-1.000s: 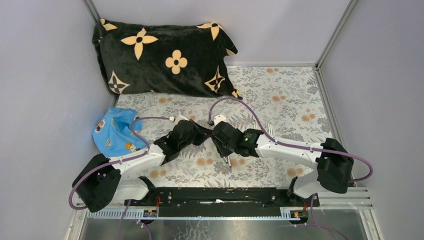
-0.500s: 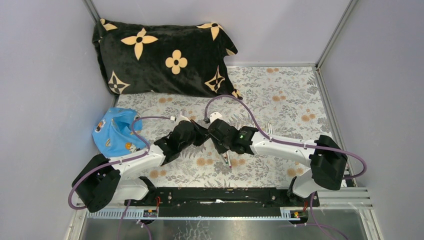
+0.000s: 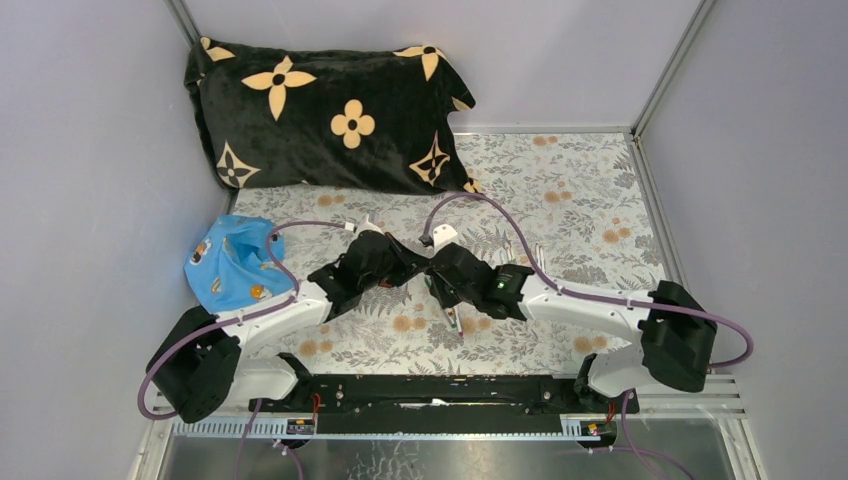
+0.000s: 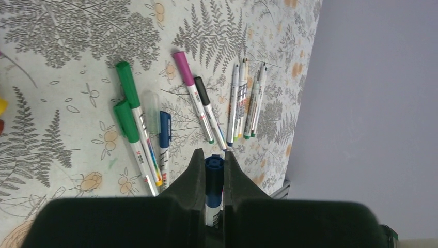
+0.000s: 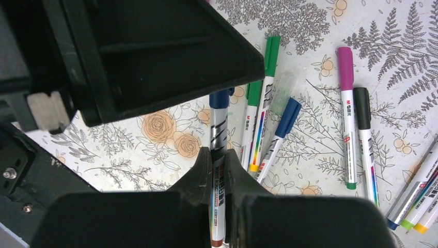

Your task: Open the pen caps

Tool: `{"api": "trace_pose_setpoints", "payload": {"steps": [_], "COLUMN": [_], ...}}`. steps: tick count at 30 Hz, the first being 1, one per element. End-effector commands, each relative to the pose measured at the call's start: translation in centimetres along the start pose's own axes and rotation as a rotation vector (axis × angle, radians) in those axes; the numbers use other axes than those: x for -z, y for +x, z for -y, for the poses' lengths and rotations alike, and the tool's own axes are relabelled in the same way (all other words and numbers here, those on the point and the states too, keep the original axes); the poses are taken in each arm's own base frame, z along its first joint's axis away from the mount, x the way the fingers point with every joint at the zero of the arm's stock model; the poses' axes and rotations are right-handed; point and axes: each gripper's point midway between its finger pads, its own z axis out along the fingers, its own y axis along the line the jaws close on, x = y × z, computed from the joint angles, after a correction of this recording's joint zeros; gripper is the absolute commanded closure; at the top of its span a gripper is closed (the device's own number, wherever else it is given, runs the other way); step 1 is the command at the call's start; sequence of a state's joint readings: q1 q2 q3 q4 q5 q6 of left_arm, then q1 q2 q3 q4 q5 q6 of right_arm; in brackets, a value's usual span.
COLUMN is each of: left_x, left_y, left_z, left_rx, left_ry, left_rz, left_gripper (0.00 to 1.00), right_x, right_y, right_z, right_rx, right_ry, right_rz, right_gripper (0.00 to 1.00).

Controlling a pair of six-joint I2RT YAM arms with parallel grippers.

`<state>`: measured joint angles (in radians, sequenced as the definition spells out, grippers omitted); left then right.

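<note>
the blue cap [image 4: 213, 173] sits on the end of the held pen [image 5: 218, 155], which hangs in the air over the floral cloth [image 3: 560, 190], bridging the two grippers near the middle of the top view. the left gripper [image 4: 213, 154] is closed tight on the blue cap, one finger pressed to each side of it. the right gripper [image 5: 217, 152] is clamped just as tightly on the held pen's white-grey barrel a little further along. the two grippers stand nose to nose, and the left one's black body fills the upper left of the right wrist view. on the cloth below the held pen lie the other pens, fanned out. nearest to it are two green-capped pens [image 4: 127, 103] side by side, then a pale translucent piece [image 4: 151, 106] and a blue-capped pen [image 4: 165, 129]. further from the held pen lie a magenta-capped pen [image 4: 182, 64] and a black-capped pen [image 4: 201, 90], close together. furthest off is a tight bunch of thin pens [image 4: 245, 98] with small coloured ends. well beyond the held pen, against the far wall, a black pillow [image 3: 330, 110] with tan flowers lies on the cloth. a crumpled blue printed fabric [image 3: 230, 265] lies off to the held pen's left, by the left arm.
</note>
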<state>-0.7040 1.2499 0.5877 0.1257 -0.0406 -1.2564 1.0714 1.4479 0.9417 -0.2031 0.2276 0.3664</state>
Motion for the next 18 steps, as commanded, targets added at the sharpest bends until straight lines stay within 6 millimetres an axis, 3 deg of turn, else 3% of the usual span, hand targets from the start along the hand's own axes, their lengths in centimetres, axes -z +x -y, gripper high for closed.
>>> {"api": "trace_pose_setpoints", "payload": {"steps": [1,5,14,18], "left_x": [-0.5,-1.1,-1.8,-2.1], "left_y": [-4.8,-5.3,-6.1,-6.4], "left_z": [0.1,-1.0,-1.3,-1.0], "left_rx": [-0.022,-0.014,0.085,0.013], "left_ry": [-0.018,-0.043,-0.044,-0.08], "left_rz": [0.153,0.153,0.185,0.166], "left_gripper": [1.0,1.0,1.0,1.0], "right_x": [2.1,2.9,4.1,4.9], "right_y": [3.6,3.8,5.2,4.6], "right_z": [2.0,2.4,2.9,4.2], "right_rx": [0.006,-0.005,-0.048,-0.06], "right_ry": [0.048,0.047,0.034,0.095], "right_rz": [-0.089,-0.081,-0.074,-0.034], "right_gripper": [1.0,1.0,1.0,1.0]}}
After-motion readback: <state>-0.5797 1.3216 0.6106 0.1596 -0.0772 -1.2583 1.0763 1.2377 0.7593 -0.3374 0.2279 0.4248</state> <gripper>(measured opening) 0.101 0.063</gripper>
